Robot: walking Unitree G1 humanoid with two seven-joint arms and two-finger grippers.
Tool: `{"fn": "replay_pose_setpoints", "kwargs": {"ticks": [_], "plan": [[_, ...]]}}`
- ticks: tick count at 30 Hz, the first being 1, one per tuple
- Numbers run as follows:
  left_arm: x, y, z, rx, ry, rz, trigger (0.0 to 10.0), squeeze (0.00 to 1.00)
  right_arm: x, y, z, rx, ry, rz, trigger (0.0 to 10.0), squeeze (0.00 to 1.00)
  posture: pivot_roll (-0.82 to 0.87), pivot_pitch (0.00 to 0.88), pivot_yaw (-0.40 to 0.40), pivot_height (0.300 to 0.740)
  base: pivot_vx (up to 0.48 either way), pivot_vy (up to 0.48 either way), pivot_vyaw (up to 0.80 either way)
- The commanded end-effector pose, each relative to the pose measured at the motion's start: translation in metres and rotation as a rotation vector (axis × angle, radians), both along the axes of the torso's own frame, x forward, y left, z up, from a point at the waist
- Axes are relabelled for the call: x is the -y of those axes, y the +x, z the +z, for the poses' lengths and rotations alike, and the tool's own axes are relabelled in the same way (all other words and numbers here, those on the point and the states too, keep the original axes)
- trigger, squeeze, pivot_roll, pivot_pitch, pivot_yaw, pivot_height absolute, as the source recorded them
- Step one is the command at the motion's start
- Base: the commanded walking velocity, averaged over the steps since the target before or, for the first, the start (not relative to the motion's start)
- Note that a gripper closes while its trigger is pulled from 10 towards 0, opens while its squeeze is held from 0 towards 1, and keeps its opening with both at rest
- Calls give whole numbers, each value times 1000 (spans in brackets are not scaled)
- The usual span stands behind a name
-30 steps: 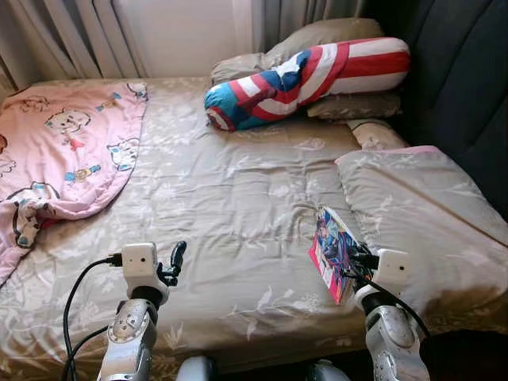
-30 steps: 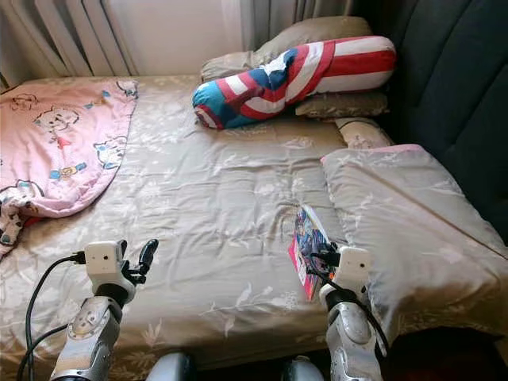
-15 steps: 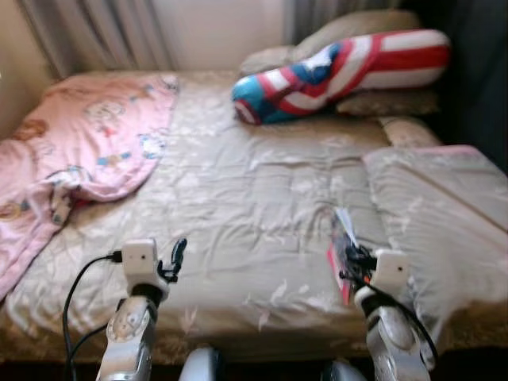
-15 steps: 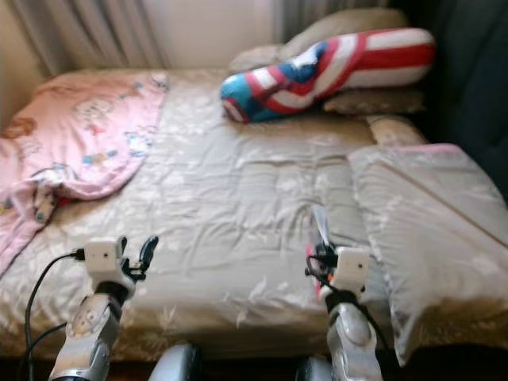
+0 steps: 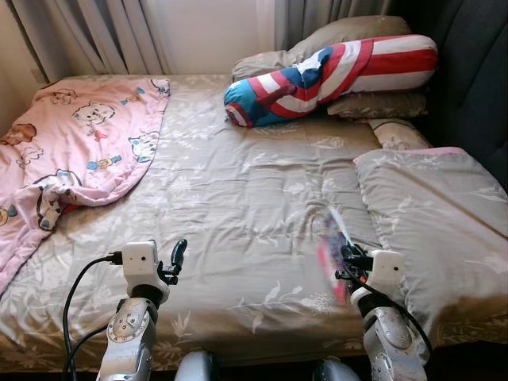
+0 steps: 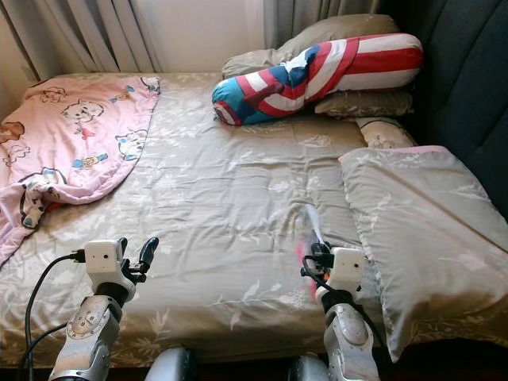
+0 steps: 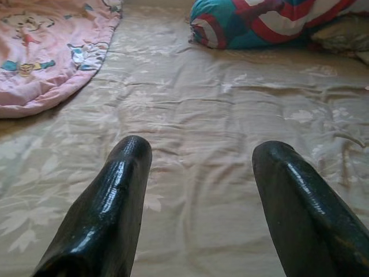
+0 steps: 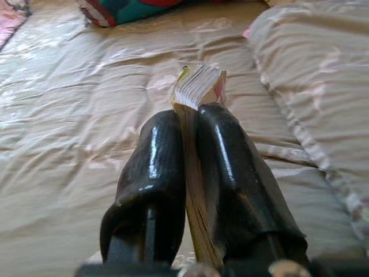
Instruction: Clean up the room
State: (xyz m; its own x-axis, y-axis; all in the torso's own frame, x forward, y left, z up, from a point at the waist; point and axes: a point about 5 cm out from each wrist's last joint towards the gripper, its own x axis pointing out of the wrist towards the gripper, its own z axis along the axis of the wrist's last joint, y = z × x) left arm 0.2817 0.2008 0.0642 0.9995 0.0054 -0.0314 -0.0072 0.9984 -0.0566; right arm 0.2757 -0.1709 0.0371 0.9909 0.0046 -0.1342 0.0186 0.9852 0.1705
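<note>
Right gripper (image 8: pixel 185 167) is clamping a thin paperback book (image 8: pixel 199 86) edge-up over the near edge of the beige floral bedsheet (image 5: pixel 238 198), just beside a grey pillow (image 5: pixel 436 214); head view is blurring the book, wrist view is showing its page edges. Left gripper (image 7: pixel 199 196) is hovering released. Further back a pink cartoon blanket (image 5: pixel 79 143) and a red-white-blue striped bolster (image 5: pixel 325 75) are lying near grey curtains (image 5: pixel 95 32).

A bed (image 5: pixel 230 198) under a beige sheet with a pale leaf print takes up the middle. At ten o'clock lies a rumpled pink blanket (image 5: pixel 71 151) with cartoon figures. At one o'clock a red, white and blue striped bolster (image 5: pixel 333 71) leans on beige pillows (image 5: pixel 341 32). A large grey-beige pillow (image 5: pixel 429 214), or perhaps a folded quilt, lies at four o'clock. Curtains (image 5: pixel 103 32) hang at eleven o'clock, and a dark padded headboard (image 5: pixel 476 79) stands at two.
</note>
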Motion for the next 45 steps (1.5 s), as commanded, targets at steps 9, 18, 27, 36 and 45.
{"fn": "replay_pose_setpoints", "kwargs": {"ticks": [9,18,27,36,45], "plan": [[2,1,1,-3,7,-13,10000,0,-4,5,8,45,5,18,10000,0,-18,54,-3,648,264,0,0],[1,1,1,-5,9,-7,10000,0,-8,5,6,41,1,48,10000,0,-16,65,-3,648,288,0,0],[0,0,3,0,11,-7,10000,0,-12,13,10,47,20,75,10000,0,-14,76,-1,648,219,0,0],[-3,-5,3,-2,18,-7,10000,0,-5,41,17,26,172,-18,10000,0,18,98,9,648,0,0,0],[-19,-26,5,-20,56,9,10000,0,11,64,25,10,435,-177,10000,0,100,145,43,648,0,0,0]]}}
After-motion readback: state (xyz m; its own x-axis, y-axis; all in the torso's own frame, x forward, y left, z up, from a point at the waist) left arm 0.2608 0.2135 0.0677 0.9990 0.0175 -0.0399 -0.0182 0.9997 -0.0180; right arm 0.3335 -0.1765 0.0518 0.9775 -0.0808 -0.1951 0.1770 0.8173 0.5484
